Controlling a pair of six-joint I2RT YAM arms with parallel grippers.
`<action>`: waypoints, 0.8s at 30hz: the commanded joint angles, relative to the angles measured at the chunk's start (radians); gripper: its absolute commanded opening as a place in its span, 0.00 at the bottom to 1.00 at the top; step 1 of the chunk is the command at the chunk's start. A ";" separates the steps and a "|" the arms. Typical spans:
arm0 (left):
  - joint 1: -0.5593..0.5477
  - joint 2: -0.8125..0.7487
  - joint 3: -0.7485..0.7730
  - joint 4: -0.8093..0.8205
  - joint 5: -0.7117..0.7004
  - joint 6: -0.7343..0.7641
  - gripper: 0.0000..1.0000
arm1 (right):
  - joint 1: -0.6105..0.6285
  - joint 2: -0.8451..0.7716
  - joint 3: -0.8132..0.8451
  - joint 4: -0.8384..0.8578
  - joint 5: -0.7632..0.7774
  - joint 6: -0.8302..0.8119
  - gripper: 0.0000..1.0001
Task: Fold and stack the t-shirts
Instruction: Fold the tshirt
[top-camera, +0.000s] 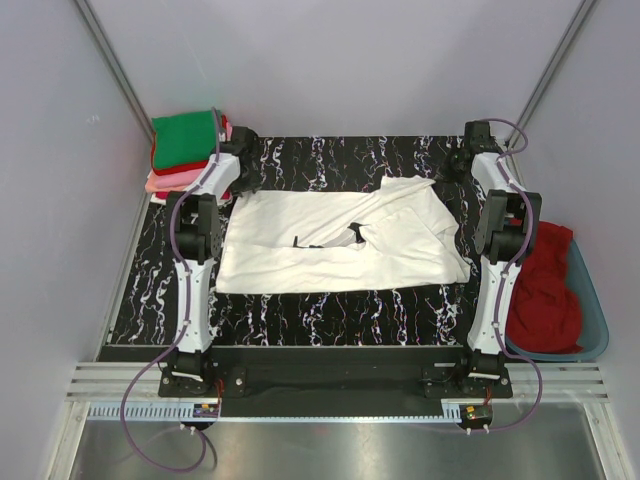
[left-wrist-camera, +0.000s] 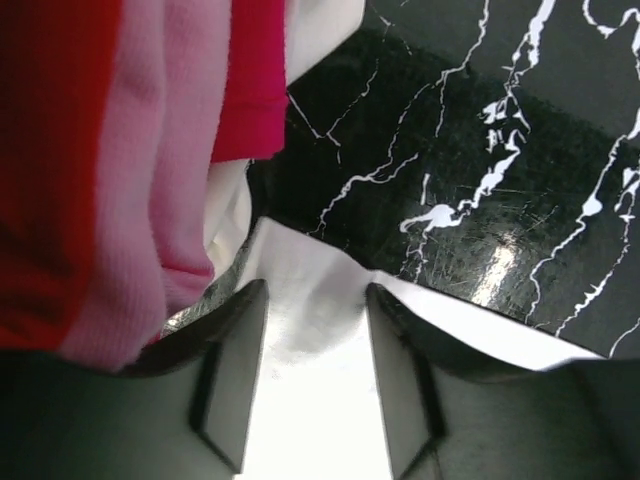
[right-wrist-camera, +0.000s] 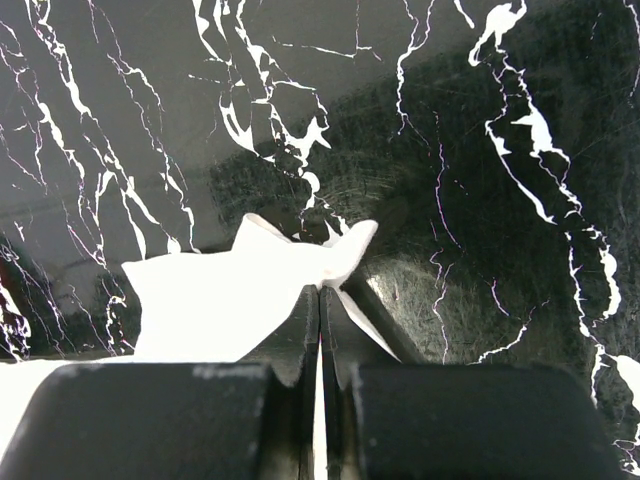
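A white t-shirt (top-camera: 330, 245) with a black print lies spread and partly folded on the black marbled mat (top-camera: 300, 315). My left gripper (top-camera: 243, 170) is at its far left corner, open, with white cloth (left-wrist-camera: 315, 400) lying between the fingers (left-wrist-camera: 240, 370). My right gripper (top-camera: 458, 163) is at the far right corner, shut on a pinched tip of the white cloth (right-wrist-camera: 250, 290); in the right wrist view its jaws (right-wrist-camera: 320, 290) meet tightly. A stack of folded tees, green (top-camera: 185, 135) on top, red and pink (top-camera: 175, 180) below, sits just left of the left gripper.
A blue tub (top-camera: 592, 310) holding crumpled red cloth (top-camera: 545, 290) stands at the right, beside the right arm. In the left wrist view the pink (left-wrist-camera: 150, 150) and red (left-wrist-camera: 50, 150) folded tees hang close to the left finger. Grey walls enclose the back and sides.
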 joint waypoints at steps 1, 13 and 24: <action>-0.018 0.042 0.035 -0.013 -0.008 -0.001 0.45 | 0.002 -0.053 -0.005 0.035 -0.029 -0.009 0.00; -0.036 -0.061 -0.011 -0.034 0.006 0.000 0.11 | 0.002 -0.066 0.032 0.029 -0.113 0.009 0.00; -0.050 -0.285 -0.185 -0.027 -0.059 0.020 0.07 | 0.008 -0.271 -0.133 0.124 -0.237 -0.021 0.00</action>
